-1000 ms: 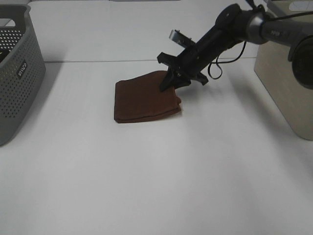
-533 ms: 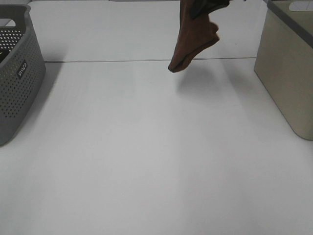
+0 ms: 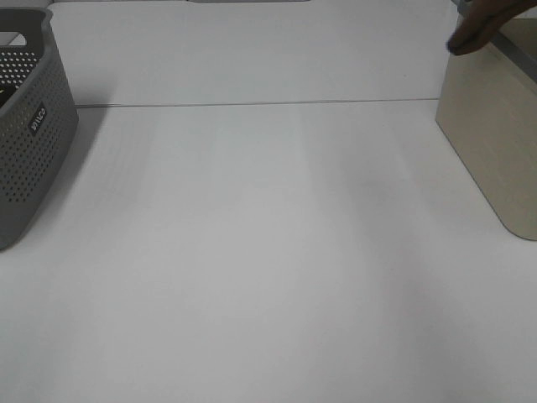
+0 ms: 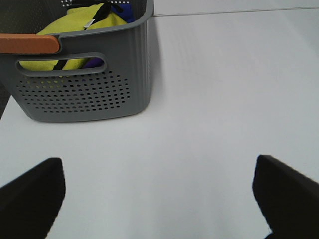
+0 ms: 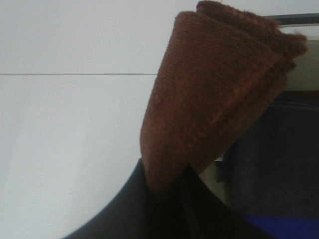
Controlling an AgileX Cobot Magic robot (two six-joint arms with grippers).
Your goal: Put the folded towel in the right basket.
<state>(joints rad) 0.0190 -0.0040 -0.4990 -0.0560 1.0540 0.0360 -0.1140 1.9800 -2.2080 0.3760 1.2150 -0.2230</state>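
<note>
Exterior high view: the table between the two baskets carries nothing. A brown tip of the towel shows at the far right, in the air by the rim of the right basket. The rest of it is out of frame, and the right gripper does not show in this view.

Right wrist view: the right gripper is clamped tight on one end of the towel, which is folded in several layers. A dark space lies behind it, possibly the basket's inside; this cannot be confirmed.

Left wrist view: the left gripper has its jaws spread wide and holds nothing. It hangs over bare table near the left basket, which contains yellow items.

Assessment: pick-up is done and the carry appears nearly done. Outstanding: bring the towel fully over the right basket's opening, lower it, release it. Whether the towel is already inside the rim cannot be determined.
</note>
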